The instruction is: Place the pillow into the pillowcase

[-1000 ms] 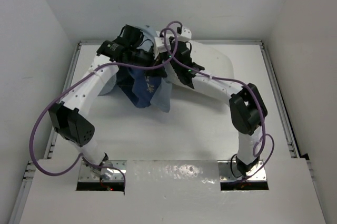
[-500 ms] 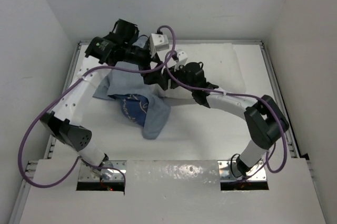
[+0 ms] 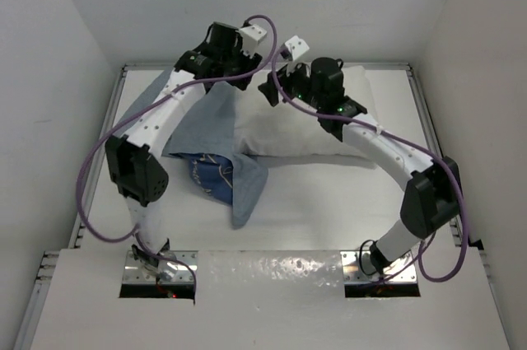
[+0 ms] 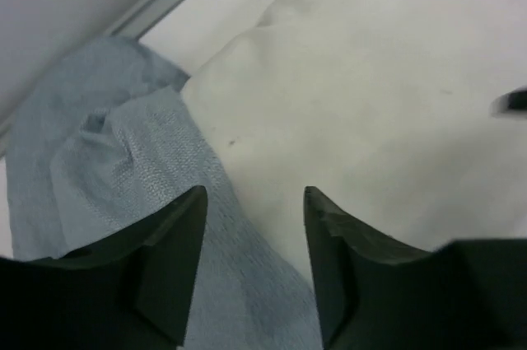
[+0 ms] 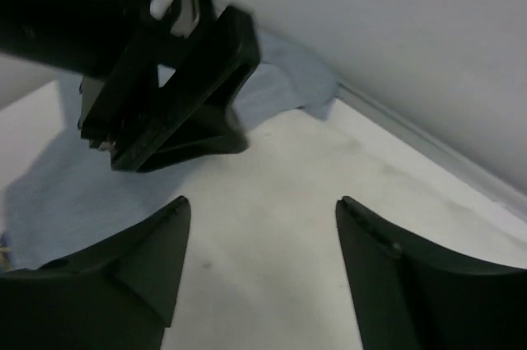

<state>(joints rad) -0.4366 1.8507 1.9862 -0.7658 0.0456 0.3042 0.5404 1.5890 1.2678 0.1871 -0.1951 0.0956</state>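
Top view, bottom of frame: both arm bases on metal plates [image 3: 383, 274] at the near edge of the white table [image 3: 329, 202]. Purple cables [image 3: 82, 193] loop off each arm.

Centre left: the pillowcase [image 3: 216, 170] lies rumpled on the table. A dark navy patch with pale print shows low down, and a lighter grey-blue flap points toward the near edge. More of the pale inner side spreads up toward the upper left corner of the table.

Centre to upper right: the pillow [image 3: 305, 128] lies flat and lengthwise, almost all of it bare. Its left end touches the pillowcase. Cannot tell whether that end is tucked inside.

Upper centre: both arms reach in over that seam, wrists close together.

Left wrist view: left gripper [image 4: 255, 202] has fingers apart and nothing between them, above the line where grey-blue cloth meets white cushion.

Right wrist view: right gripper [image 5: 259, 210] also stands apart and empty over the pillow. The other arm's black fingers sit at upper left of that frame. Blue cloth lies beyond, against the rail at the back wall.
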